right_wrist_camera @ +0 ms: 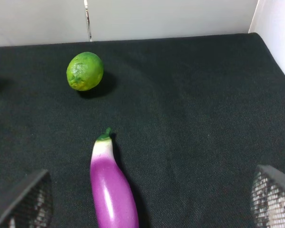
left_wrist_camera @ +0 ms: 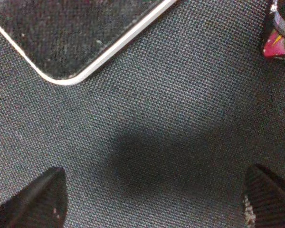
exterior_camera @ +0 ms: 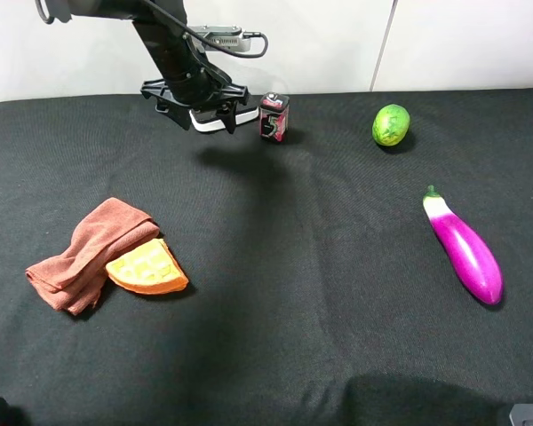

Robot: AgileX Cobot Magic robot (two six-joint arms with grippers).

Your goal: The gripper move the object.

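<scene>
Progress early | eraser flat on tabletop at far edge, beside small tin, not gripped | left hand above it, fingers spread, empty | left: grasp, lift, move

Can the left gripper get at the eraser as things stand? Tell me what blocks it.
Probably yes. The left gripper is open, its fingertips apart above bare cloth, with the eraser just ahead. The small tin stands off to one side.
</scene>
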